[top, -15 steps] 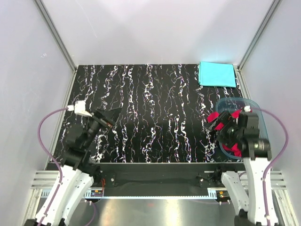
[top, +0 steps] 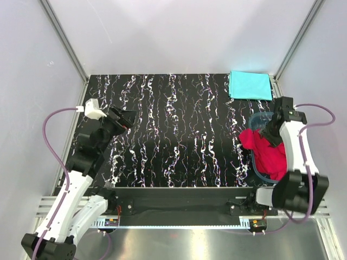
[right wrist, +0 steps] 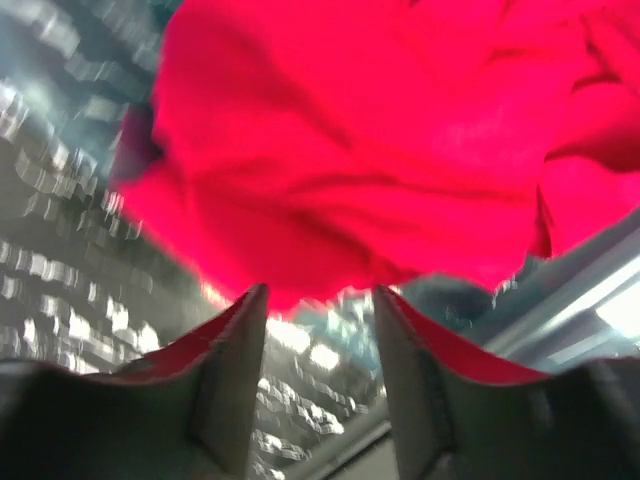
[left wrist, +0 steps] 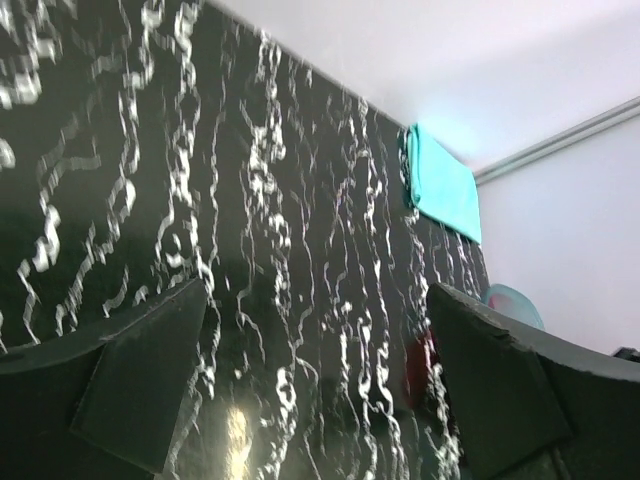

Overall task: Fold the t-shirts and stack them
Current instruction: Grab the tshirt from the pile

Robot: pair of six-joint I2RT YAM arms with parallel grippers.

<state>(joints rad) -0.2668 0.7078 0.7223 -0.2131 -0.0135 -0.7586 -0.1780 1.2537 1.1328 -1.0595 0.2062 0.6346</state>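
Note:
The bright red t-shirt [top: 267, 154] lies crumpled in the translucent blue tub [top: 255, 119], spilling over its left rim. The turquoise t-shirt [top: 250, 85] lies folded flat at the table's far right corner. My right gripper [top: 267, 131] is over the tub's far end, pointing down at the red shirt. In the right wrist view the gripper [right wrist: 320, 305] is open and empty, its tips just short of the red cloth [right wrist: 360, 140]. My left gripper [top: 127, 118] hangs open and empty over the left of the table. Its wrist view shows the turquoise shirt [left wrist: 441, 186] far off.
The black marbled table [top: 179, 124] is walled in by white panels on three sides. The tub stands at the right edge, close to the right wall. The left wrist view catches the tub [left wrist: 513, 302] and a bit of red cloth [left wrist: 420, 362].
My right arm has turned and come down lower over the tub. The red shirt now lies uncovered in the tub. My left arm has reached slightly forward.

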